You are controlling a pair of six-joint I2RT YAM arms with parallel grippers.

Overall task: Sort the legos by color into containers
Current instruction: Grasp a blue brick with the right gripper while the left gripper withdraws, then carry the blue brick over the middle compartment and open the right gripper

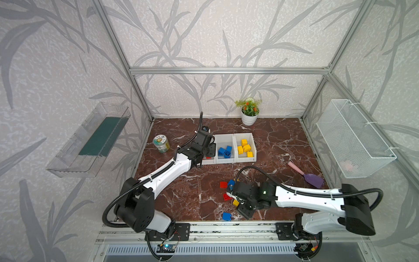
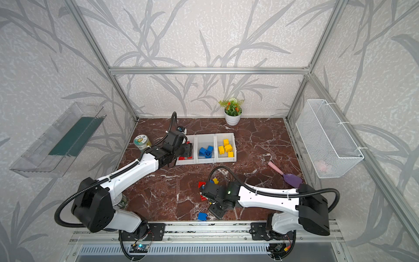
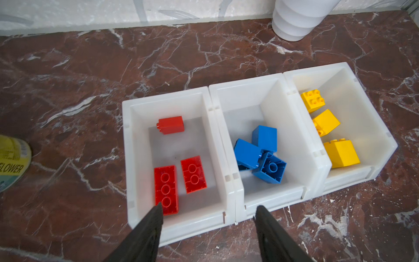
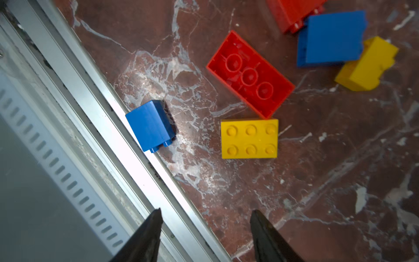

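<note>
Legos [image 3: 247, 154] in red, blue and yellow sit partly sorted in three joined white containers [image 3: 213, 97] toward the back of the tabletop [image 1: 283, 140]. Others lie loose near its front edge.

From the left, a clear tray [image 1: 74, 156] with a dark green liner hangs on the wall. A can [image 3: 13, 163] stands on the tabletop, and its yellow label shows the letters "LOWER", the rest cut off. The left container holds three red bricks [image 3: 166, 188], the middle one three blue, the right one yellow bricks [image 3: 342, 154]. The left jaws hang over the red container's low front, spread apart and empty.

Nearer and to the right, the right jaws, also spread and empty, hang above the metal rail [image 4: 95, 90] at the tabletop's front. A loose blue brick [image 4: 150, 124] rests against that rail. A six-stud yellow brick [image 4: 249, 138] touches an upturned red brick [image 4: 249, 74].

Further right come a potted plant [image 1: 249, 113], a purple scoop [image 1: 314, 180] and a wire basket [image 1: 353, 136] on the wall.

The tabletop is red-brown marble pattern with white veins. The walls have pale wallpaper with grey leaves, framed in aluminium.
</note>
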